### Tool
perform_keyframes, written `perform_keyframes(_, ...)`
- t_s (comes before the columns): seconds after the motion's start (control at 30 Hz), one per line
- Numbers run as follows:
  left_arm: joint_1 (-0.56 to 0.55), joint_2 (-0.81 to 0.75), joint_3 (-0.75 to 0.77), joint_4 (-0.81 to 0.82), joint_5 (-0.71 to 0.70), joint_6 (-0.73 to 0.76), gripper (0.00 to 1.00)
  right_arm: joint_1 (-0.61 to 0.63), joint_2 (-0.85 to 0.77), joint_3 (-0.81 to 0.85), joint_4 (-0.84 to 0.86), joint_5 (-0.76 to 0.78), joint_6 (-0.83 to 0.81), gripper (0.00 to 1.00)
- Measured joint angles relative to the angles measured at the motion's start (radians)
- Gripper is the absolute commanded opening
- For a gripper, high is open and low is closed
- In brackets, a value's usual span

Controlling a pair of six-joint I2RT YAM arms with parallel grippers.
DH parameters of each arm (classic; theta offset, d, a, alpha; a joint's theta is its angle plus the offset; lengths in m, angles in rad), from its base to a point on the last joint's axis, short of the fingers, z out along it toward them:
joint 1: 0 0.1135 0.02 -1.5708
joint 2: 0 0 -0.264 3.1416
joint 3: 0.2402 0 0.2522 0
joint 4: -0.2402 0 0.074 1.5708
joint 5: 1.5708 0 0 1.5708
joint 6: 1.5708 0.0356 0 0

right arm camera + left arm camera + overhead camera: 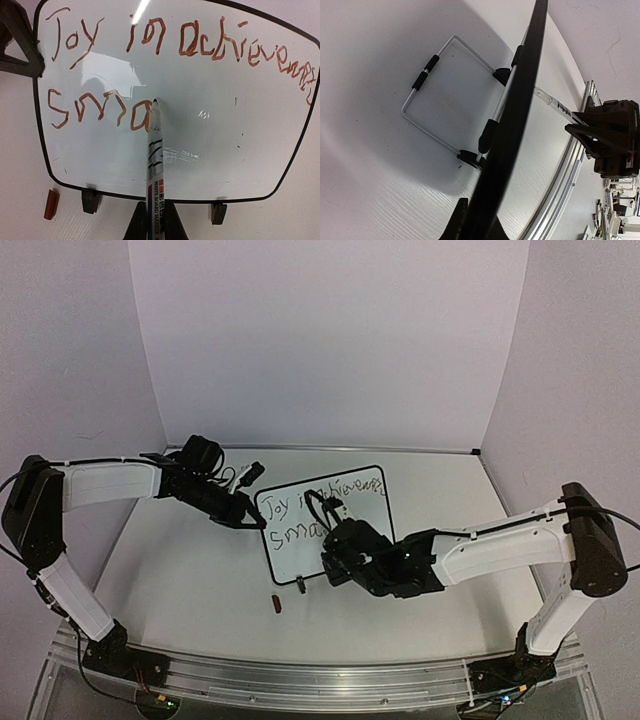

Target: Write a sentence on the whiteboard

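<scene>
Left claw (252,521) is clamping the whiteboard (235,140) edge to steady it — right claw (151,222) is gripping the marker (153,150), tip writing after "sma".

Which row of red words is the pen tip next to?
The lower row, reading "Sma", short and unfinished; the marker points at its last letter. The upper row is longer.

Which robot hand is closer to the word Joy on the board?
Left. The left gripper clamps the whiteboard edge right beside Joy; the right gripper holds the marker farther down the board.
</scene>
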Motion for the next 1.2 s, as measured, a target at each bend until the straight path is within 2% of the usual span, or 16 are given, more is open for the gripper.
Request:
perform_keyframes(0.57,0.0,0.0,0.0,0.0,-0.001,0.0,0.0,-0.052,0.0,0.022,0.007,-0.014,-0.062,0.0)
perform_keyframes(1.2,0.0,0.0,0.0,0.0,-0.001,0.0,0.0,-0.047,-0.015,-0.037,0.046,-0.047,-0.001,0.0)
